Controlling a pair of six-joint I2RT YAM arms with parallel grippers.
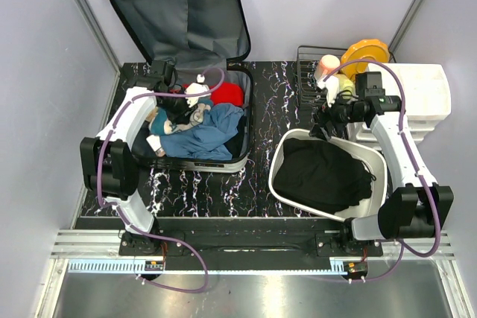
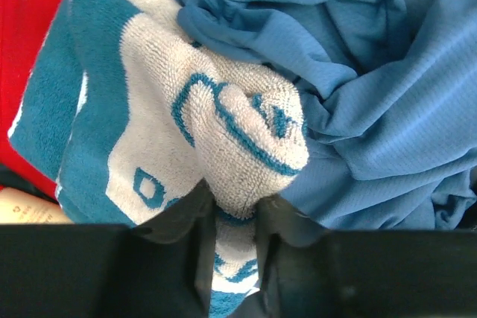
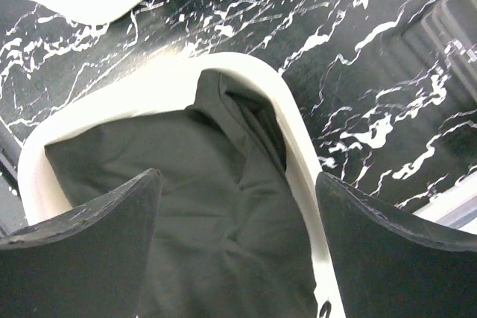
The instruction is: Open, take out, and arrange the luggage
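The luggage [image 1: 179, 13] stands open at the back left, its lid raised and showing grey lining. Its tray holds a blue shirt [image 1: 212, 135], a red cloth [image 1: 228, 94] and a teal and white towel [image 1: 195, 96]. My left gripper [image 1: 186, 98] is inside the tray. In the left wrist view the left gripper [image 2: 235, 206] is shut on a fold of the towel [image 2: 186, 132], next to the blue shirt [image 2: 387, 109]. My right gripper [image 1: 322, 128] is open and empty over the far rim of a white basin [image 1: 279, 161]. The right wrist view shows the right gripper [image 3: 237, 176] above that basin's black garment [image 3: 201, 206].
The basin rim [image 3: 298, 132] lies on the black marbled table [image 1: 264, 109]. A wire rack [image 1: 309, 65] with an orange plate [image 1: 365, 53] and a cup stands at the back right, next to a white drawer organiser [image 1: 425, 94]. A beige bottle [image 2: 30, 206] lies by the towel.
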